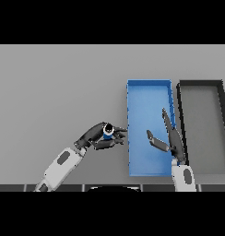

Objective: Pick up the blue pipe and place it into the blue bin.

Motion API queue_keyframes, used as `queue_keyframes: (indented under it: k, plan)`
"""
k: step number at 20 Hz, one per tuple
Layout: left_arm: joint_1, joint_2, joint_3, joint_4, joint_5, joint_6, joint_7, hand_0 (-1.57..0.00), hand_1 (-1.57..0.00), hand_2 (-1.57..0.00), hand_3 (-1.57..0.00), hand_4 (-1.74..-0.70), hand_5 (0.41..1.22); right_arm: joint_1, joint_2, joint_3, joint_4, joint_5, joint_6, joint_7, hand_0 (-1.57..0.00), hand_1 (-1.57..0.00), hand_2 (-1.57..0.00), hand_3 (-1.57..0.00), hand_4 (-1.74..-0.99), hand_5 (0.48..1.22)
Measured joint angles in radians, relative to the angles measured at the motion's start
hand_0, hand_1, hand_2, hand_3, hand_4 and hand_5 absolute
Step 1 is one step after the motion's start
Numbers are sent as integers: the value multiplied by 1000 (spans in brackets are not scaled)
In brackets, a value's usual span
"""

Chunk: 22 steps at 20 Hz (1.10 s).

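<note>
Right hand (pixel 172 143), fingers straight, hovers over one blue bin (pixel 138 163); one dark bin (pixel 203 168) sits just beside it. Left hand (pixel 98 136) grips one blue pipe (pixel 107 132) left of the bin, above the grey surface (pixel 54 92).

I see my left hand (pixel 99 134) just left of the blue bin (pixel 149 92), fingers and thumb curled round the blue pipe (pixel 107 132), whose dark open end faces up at me. My right hand (pixel 169 138) is over the bin's right half, fingers straight and pointing away, thumb stuck out to the left. A dark grey bin (pixel 220 124) sits right beside the blue one on the grey table (pixel 54 92).
</note>
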Motion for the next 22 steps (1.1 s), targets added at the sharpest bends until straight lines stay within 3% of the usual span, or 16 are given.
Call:
queue_keyframes:
  k: [4, 10, 14, 16, 19, 22]
  plan:
    - [2, 7, -16, -42, 3, -3, 48, -1566, -1566, -1567, -1441, -1727, 1219, 17, -9, 3, -24, 2, 6, -11, 1, 1, 1, 1, -1186, 629]
    - [-14, -8, -7, -37, -17, -14, 90, -1570, -1570, -1570, -1443, -1730, 1220, -11, -13, -1, 10, -36, 46, 46, 1, 1, 1, 1, -1192, 628]
    - [12, -1, -6, -43, -40, -25, 65, -1570, -1571, -1571, -1438, -1731, 1220, -10, -11, -4, 13, -59, 64, 28, 1, 1, 1, 1, -1191, 619]
    - [23, 0, -5, -53, -44, -31, 57, -1571, -1571, -1571, -1438, -1731, 1221, -37, -25, -18, -13, -119, 102, 7, 1, 1, 1, 1, -1197, 604]
    - [4, -11, 7, -42, -47, -40, 71, -1571, -1571, -1571, -1440, -1731, 1221, -80, -76, -29, -71, -288, 232, 91, 1, 1, 1, 1, -1215, 561]
    - [5, -23, 11, -26, -59, -48, 75, -1571, -1571, -1571, -1440, -1731, 1221, -135, -143, 6, -159, -391, 332, 183, 1, 1, 1, 1, -1260, 523]
